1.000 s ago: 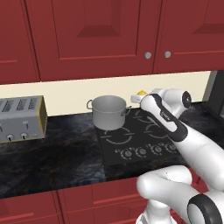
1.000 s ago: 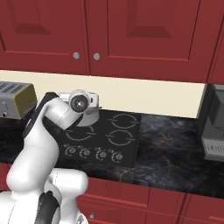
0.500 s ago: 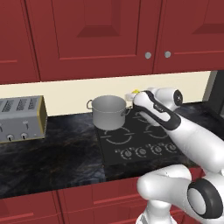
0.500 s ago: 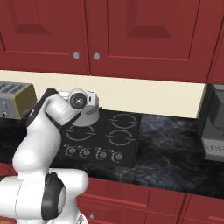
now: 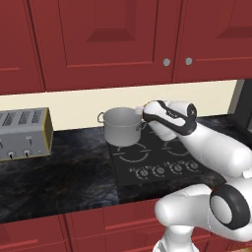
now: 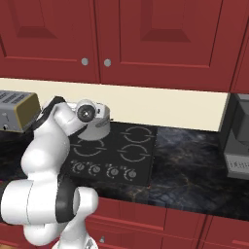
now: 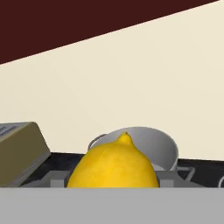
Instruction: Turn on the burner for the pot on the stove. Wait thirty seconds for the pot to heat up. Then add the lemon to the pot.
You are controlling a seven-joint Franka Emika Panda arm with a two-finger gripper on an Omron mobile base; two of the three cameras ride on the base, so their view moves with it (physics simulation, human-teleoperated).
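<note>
Lemon (image 7: 113, 164) sits between the gripper (image 7: 113, 180) fingers, jaws spread wide around it, so we judge it held. We see it carried just beside the pot (image 5: 122, 126), which stands on the stove (image 5: 147, 162) rear-left burner. Pickup looks done. Whether the burner is on or the wait has passed, we cannot tell; the knobs (image 5: 161, 171) are too small. Left: bring the lemon over the pot's open mouth, release.

My arm (image 5: 211, 147) reaches from lower right toward frame centre, wrist bent leftward; my gripper (image 7: 114, 183) clamps the lemon (image 7: 113, 164) between its fingers.
</note>
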